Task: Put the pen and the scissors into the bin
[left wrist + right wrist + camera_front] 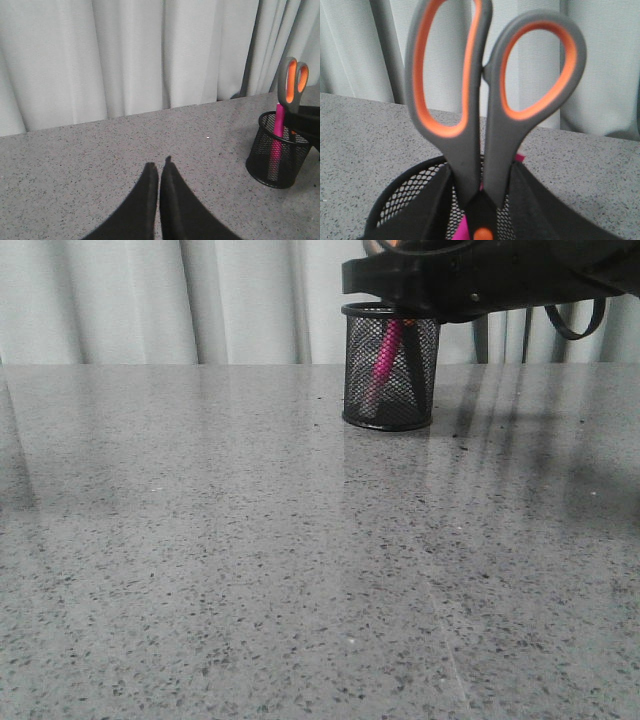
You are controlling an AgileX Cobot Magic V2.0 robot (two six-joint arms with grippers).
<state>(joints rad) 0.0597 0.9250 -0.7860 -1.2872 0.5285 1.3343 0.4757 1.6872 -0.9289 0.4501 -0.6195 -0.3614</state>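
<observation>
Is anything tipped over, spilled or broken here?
Nothing stands out. The mesh pen cup stands upright on the speckled table. The pink pen leans inside it, and the scissors stand blades-down in it, handles up, with the right hand partly open around them. The left hand is shut and holds nothing.

Pen, scissors upright in bin
</observation>
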